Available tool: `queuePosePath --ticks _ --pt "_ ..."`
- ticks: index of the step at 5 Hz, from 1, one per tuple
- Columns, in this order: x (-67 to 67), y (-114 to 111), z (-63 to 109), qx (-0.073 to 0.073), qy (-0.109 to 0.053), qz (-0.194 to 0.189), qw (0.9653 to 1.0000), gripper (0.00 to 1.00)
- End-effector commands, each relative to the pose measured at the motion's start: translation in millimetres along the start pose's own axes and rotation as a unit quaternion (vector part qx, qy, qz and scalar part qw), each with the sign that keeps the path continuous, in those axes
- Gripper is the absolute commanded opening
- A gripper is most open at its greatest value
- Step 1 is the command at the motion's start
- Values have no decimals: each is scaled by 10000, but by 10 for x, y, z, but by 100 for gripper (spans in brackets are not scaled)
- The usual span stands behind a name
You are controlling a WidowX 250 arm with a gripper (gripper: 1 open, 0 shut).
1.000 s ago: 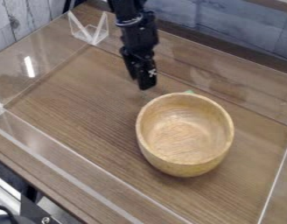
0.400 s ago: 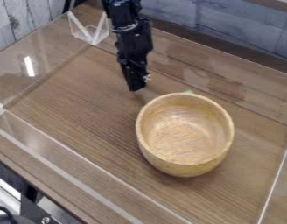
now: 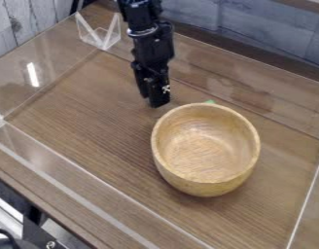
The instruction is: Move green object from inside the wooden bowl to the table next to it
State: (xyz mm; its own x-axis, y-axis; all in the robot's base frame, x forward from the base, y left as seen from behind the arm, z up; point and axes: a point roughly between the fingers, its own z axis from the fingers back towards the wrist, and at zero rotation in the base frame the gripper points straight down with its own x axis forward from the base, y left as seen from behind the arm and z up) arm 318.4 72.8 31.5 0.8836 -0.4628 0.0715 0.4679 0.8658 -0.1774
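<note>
The wooden bowl [image 3: 206, 148] looks empty; only a green sliver [image 3: 209, 103], likely the green object, shows on the tabletop [image 3: 85, 117] behind its rim. It seems light, soft, best pinched across its short sides. Whether the end effector [image 3: 159, 97] stands apart cannot be told

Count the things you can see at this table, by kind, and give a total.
Wooden bowl: 1
Robot pincer: 1
Green object, only a sliver showing past the bowl's far rim: 1
Total: 3
</note>
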Motion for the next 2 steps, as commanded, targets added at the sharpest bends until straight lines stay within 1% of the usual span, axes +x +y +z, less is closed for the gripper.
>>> queuePosePath --ticks 1,2 --pt "159 -12 248 286 -234 -160 9992 0" --pt "207 -17 246 316 -189 -279 9989 0"
